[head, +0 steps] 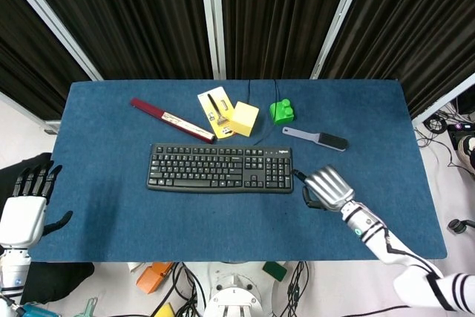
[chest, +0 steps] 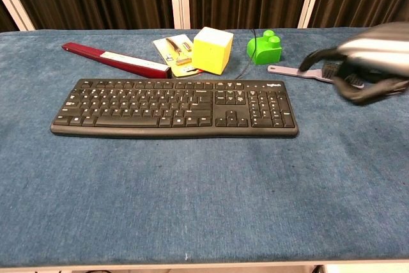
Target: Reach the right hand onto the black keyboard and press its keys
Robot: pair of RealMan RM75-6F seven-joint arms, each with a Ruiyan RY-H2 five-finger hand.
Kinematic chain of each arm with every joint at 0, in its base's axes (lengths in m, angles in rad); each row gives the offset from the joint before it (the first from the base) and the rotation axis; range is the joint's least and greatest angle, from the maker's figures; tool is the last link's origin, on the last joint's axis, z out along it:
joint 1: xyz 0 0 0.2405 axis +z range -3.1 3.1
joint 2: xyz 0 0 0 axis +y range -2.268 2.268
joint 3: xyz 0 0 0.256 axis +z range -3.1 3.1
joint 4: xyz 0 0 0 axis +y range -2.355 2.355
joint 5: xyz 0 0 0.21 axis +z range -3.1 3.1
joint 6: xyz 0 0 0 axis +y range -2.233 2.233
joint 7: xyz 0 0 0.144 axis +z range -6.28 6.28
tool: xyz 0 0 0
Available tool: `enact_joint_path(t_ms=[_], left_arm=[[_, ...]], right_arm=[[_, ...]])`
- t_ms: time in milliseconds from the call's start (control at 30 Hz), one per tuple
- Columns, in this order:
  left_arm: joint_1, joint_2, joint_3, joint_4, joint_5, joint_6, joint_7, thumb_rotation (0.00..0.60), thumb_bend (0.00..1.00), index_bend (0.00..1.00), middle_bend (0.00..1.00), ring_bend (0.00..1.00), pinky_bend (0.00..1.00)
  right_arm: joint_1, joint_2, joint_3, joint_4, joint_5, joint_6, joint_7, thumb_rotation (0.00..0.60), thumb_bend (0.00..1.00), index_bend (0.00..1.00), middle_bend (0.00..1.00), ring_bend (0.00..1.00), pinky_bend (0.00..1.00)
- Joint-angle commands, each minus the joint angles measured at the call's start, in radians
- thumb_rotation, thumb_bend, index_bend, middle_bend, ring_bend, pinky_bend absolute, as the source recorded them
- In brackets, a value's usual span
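Note:
The black keyboard point(head: 220, 168) lies flat in the middle of the blue table point(head: 148, 213); the chest view shows the same keyboard point(chest: 174, 107) across the centre. My right hand point(head: 326, 187) hovers just past the keyboard's right end, apart from the keys, with its silver back up and its fingers bent downward around nothing. In the chest view the right hand point(chest: 367, 62) is blurred at the right edge, above the table. My left hand point(head: 26, 206) stays off the table's left edge, fingers spread and holding nothing.
Behind the keyboard lie a maroon stick point(head: 172, 119), a yellow card pack point(head: 214, 109), a yellow cube point(head: 244, 118), a green block point(head: 281, 111) and a grey brush point(head: 317, 138). The right hand partly hides the brush point(chest: 291, 71) in the chest view.

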Motion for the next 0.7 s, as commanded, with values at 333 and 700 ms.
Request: enact_joint_path(t_ms=[333,700], left_arm=[[-0.005,-0.01,-0.006,0.035,-0.016,-0.017,-0.023,0.6,0.21,0.07,0.0,0.0,0.0],[-0.011,-0.02,-0.009,0.053,-0.019,-0.024,-0.033,0.6,0.21,0.07,0.0,0.0,0.0]], right_arm=[[0.263,-0.213,0.067,0.067,0.411,-0.145,-0.309,0.269,1.0,0.36,0.96,1.0,1.0],[0.34,-0.265,0.037,0.107,0.529,-0.122,-0.352,0.27,1.0,0.36,0.96,1.0,1.0]])
